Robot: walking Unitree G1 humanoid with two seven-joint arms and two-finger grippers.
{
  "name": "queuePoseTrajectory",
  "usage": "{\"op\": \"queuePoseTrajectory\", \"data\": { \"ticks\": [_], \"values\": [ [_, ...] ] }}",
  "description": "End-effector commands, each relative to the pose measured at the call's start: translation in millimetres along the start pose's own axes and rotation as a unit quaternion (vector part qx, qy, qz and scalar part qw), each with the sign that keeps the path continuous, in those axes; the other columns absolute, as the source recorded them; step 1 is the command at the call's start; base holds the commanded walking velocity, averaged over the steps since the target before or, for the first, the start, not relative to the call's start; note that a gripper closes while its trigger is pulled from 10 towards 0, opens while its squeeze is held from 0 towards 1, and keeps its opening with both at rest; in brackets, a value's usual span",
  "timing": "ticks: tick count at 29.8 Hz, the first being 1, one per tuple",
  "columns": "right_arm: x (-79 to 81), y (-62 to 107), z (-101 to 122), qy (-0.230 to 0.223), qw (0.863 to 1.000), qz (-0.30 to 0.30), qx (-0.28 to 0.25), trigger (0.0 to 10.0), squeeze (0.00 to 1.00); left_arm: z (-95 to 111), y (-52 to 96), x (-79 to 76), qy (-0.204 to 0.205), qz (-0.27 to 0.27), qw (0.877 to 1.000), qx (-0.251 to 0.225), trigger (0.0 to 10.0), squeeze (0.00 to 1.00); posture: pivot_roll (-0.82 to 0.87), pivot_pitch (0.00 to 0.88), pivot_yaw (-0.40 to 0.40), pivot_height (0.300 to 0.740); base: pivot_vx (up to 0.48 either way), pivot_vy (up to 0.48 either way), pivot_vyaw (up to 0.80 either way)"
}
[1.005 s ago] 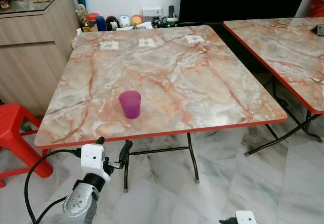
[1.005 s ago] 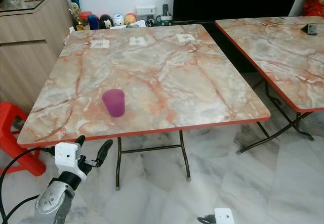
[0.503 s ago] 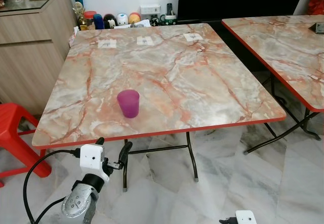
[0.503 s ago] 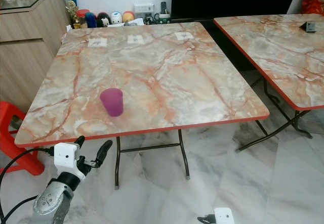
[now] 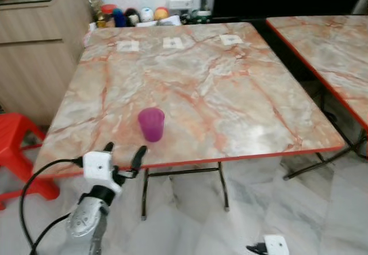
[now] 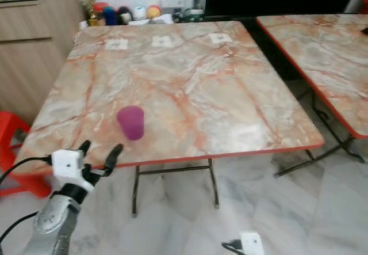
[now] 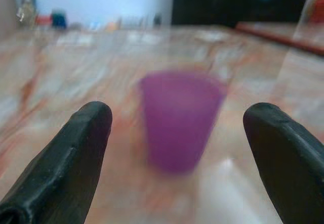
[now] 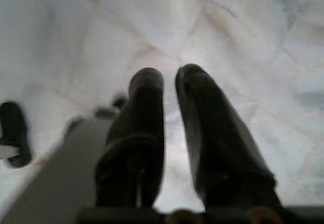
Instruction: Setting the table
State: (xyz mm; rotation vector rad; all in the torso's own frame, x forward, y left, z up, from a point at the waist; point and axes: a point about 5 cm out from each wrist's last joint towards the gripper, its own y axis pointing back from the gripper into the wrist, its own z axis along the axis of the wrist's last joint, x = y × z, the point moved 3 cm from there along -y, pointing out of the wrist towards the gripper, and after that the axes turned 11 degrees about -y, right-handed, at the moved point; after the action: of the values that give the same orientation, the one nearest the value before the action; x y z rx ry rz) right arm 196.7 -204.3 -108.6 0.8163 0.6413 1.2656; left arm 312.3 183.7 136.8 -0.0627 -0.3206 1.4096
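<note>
The left tool [image 5: 124,153], wide open and empty, has risen to the tabletop [image 5: 241,94] edge just before the purple cup [image 5: 151,124], so a grasp seems near.

Even, bright indoor light; slight motion blur in head views, out-of-focus purple cup [image 7: 181,119] in left wrist view.

Square marble-patterned table [image 5: 230,94] with red edging on dark folding legs, standing on pale marble floor tiles [image 5: 190,220]. On it: a purple cup [image 5: 151,124], upright near the front-left edge; three small white labels [image 5: 173,43] along the far edge.
</note>
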Motion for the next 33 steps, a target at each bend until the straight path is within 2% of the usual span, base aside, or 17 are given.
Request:
{"op": "queuePoseTrajectory", "data": {
  "ticks": [1,19,22,26,33],
  "values": [
    [-6.1,0.9,-3,0.003,1.000,-0.007,0.004,10.0,0.00,0,1.1,-4.1,0.011,-0.004,1.000,0.002,10.0,0.00,0.04,0.104,-0.033,0.740,0.000,0.000,0.00],
    [-6.4,0.9,-3,0.006,1.000,-0.007,0.004,10.0,0.00,7,4.4,7.8,0.025,0.030,0.999,-0.008,10.0,0.00,0.05,0.108,-0.033,0.740,0.000,0.000,0.00],
    [-6.3,0.9,-3,0.005,1.000,-0.007,0.004,10.0,0.00,5,3.9,8.1,0.025,0.028,0.999,-0.002,10.0,0.00,0.05,0.107,-0.033,0.740,0.000,0.000,0.00],
    [-6.1,0.8,-2,0.006,1.000,-0.008,0.003,10.0,0.00,-16,9.6,3.2,0.000,0.009,0.999,0.041,10.0,0.00,0.04,0.105,-0.031,0.740,0.000,0.000,0.00],
    [-6.3,0.9,-3,0.006,1.000,-0.008,0.003,10.0,0.00,-22,10.9,4.7,0.004,0.022,0.998,0.051,10.0,0.00,0.04,0.100,-0.032,0.740,0.000,0.000,0.00]
  ]
}}
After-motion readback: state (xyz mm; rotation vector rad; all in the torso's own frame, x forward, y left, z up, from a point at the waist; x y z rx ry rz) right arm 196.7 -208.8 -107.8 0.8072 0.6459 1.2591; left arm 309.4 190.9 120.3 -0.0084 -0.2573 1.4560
